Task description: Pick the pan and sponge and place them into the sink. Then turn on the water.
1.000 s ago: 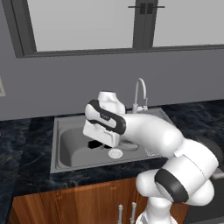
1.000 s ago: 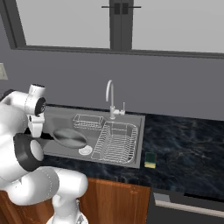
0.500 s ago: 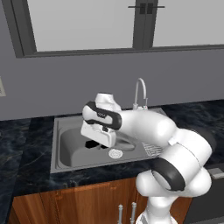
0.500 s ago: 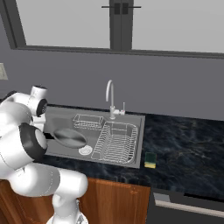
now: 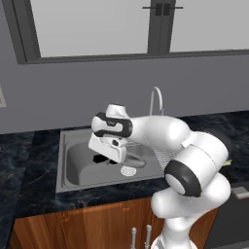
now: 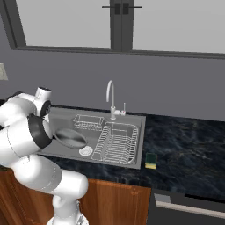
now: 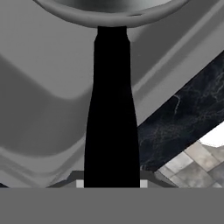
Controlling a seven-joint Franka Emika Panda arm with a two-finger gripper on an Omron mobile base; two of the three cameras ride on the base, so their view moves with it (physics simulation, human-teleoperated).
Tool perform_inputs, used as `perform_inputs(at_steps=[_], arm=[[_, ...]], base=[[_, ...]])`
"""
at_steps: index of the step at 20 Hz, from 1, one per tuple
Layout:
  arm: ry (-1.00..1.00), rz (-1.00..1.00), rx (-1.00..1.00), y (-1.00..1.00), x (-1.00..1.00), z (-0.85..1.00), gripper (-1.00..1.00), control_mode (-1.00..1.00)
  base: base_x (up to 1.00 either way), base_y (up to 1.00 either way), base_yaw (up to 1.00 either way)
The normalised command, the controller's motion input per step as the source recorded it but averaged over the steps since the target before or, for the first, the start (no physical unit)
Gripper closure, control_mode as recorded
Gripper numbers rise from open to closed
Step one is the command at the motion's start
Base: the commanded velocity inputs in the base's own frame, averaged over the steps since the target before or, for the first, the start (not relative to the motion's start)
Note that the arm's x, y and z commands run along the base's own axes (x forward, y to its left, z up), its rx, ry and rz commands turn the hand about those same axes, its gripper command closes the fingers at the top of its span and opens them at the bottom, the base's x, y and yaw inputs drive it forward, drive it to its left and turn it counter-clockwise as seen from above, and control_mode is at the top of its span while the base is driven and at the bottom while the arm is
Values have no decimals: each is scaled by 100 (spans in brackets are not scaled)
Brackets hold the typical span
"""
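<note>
Sink: big, grey, in tabletop. Pan: inside sink, hard, heavy, slippery metal; your claw shut tight on long black handle, best hold. Sponge: on tabletop beside sink, soft, light; you squeeze sides.

Brushed-metal sink, glossy marbled counter

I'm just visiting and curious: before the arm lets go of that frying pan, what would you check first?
1. Gripper shut on the pan handle: ok.
2. Pan over the sink basin, not the counter: ok.
3. Pan resting on the basin floor: cannot tell.
4. Pan apart from the wire dish rack: ok.
5. Sponge in the sink: not ok, it lies on the counter.
6. Faucet running: not ok, no stream.
</note>
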Motion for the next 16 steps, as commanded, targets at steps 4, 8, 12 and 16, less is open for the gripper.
perform_inputs(at_steps=[4,8,12,16], arm=[[0,0,3,8,25,-16,100,-100],[0,0,3,8,24,-17,100,-100],[0,0,0,8,25,-13,100,-100],[0,-1,-2,2,23,-9,100,-100]], base=[[0,0,0],[0,0,0],[0,0,0],[0,0,0]])
